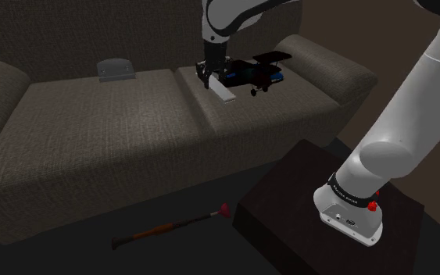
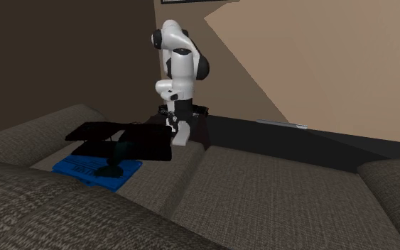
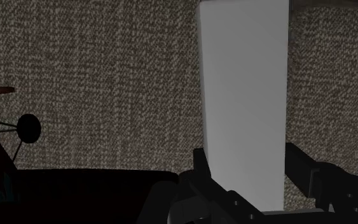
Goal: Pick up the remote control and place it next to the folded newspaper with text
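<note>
Gripper (image 1: 212, 78) is clamping its fingers on the white remote (image 1: 224, 91) above the sofa (image 1: 93, 133) — carry step; nxt, lowering it beside the blue newspaper (image 2: 84, 167)

The sofa (image 1: 93, 133) is covered in coarse, rough-woven cloth, mottled brown and grey. The remote control (image 3: 244, 95) looks plain, smooth and matt, a pale grey. The arm (image 1: 413, 101) has a smooth white shell with a soft sheen.
</note>
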